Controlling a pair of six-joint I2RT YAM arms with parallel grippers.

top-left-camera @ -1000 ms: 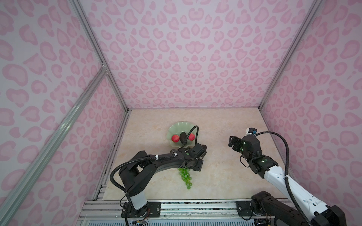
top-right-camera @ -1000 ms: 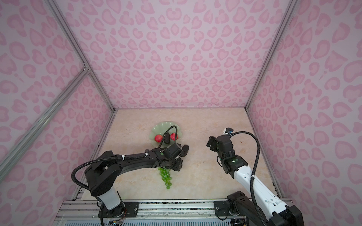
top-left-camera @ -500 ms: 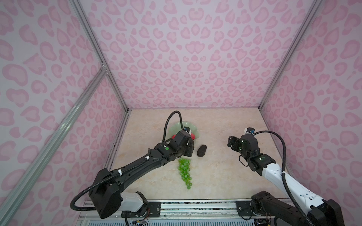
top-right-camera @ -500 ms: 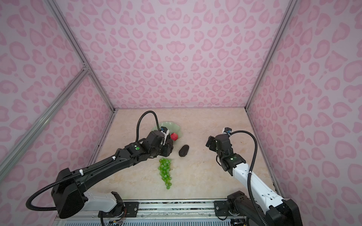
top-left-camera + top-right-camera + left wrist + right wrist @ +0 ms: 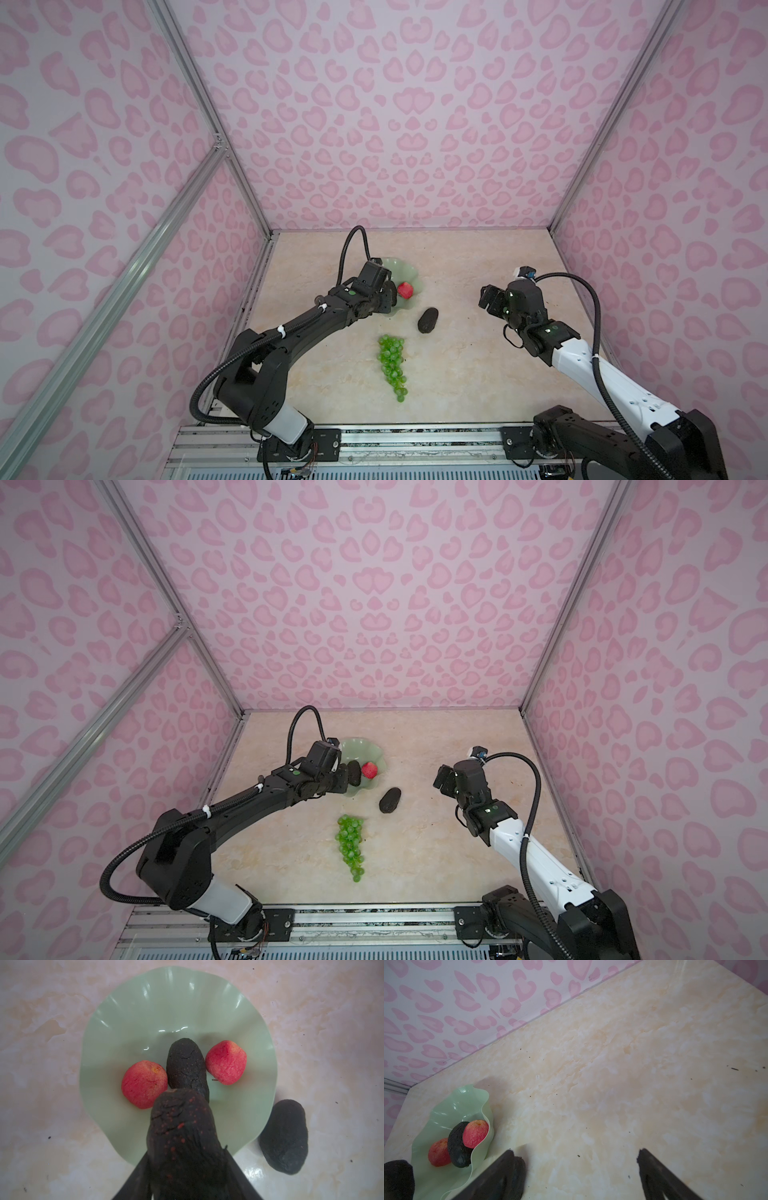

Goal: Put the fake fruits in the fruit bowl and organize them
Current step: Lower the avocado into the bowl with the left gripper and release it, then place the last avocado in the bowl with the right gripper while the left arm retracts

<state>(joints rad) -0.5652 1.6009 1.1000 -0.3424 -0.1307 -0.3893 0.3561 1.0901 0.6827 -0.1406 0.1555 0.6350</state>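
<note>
Left claw [image 5: 185, 1159] is clamped on a dark fruit [image 5: 182, 1124]. It grips across the width at the rear end, and the nose sticks out over the bowl [image 5: 128, 1022]. Can't tell if it's touching down.

In the bowl, the second dark fruit [image 5: 186, 1064] sits between the red fruit [image 5: 144, 1084] and the second red fruit [image 5: 226, 1062], touching or nearly touching both. The third dark fruit [image 5: 428, 320] is on the table [image 5: 612, 1064], just outside the rim. Grapes [image 5: 392, 365] are on the table nearer the robot, apart from everything.

Right claw [image 5: 575, 1151] has jaws wide and nothing in them. It hovers over bare table, well apart from the bowl.

Handling, my read:
- **Dark fruits:** cracked, bumpy skin looks like light foam, so grippy but squashable. Take them across the short axis at mid-length, because an end grip lets the oval pivot.
- **Grapes:** probably a floppy cluster that will dangle. Pinch the wide end, not the tail.
- **Bowl:** thin, wavy wall, likely light. It could skid or tip if the rim gets pressed, so release low in the open far half.
</note>
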